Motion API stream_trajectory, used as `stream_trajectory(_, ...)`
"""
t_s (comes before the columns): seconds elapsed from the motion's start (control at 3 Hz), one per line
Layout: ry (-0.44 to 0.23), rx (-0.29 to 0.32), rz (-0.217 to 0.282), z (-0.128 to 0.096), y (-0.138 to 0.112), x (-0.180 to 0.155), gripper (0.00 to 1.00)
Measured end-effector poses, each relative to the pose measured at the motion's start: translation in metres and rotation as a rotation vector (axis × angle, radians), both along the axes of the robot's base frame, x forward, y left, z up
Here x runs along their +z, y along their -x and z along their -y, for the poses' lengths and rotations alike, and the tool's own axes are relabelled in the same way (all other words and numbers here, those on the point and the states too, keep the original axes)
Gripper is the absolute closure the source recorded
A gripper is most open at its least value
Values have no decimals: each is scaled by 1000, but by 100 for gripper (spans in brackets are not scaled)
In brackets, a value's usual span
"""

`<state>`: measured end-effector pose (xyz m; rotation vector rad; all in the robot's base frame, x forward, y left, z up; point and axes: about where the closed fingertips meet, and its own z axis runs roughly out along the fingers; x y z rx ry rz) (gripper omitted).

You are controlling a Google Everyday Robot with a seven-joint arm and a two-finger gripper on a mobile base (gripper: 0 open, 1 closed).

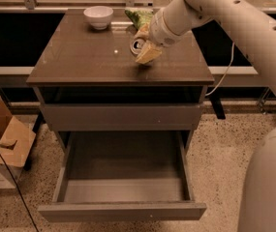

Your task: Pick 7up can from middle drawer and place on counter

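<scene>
Gripper jaws closed partway around the 7up can, tan fingers on either side; the can is tilted, silver top facing left. Held low over the counter, near the middle; contact unclear. Green snack bag just behind. White bowl back left. Middle drawer pulled out, grey tray floor showing.

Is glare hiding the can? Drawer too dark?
Camera view: dim warm light; the counter shows one small glint left of the 7up can, which the gripper holds over the counter's middle, silver top readable. Camera view: the middle drawer is shadowed, its floor visible.
</scene>
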<state>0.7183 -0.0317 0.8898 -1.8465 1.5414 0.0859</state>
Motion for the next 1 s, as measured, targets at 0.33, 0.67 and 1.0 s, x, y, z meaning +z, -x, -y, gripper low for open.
stream_trajectory(0.33, 7, -26, -11, 2, -13, -10, 62)
stream_trajectory(0.67, 2, -34, -20, -2, -29, -17, 39)
stream_trajectory(1.0, -42, -28, -32, -16, -49, -19, 8)
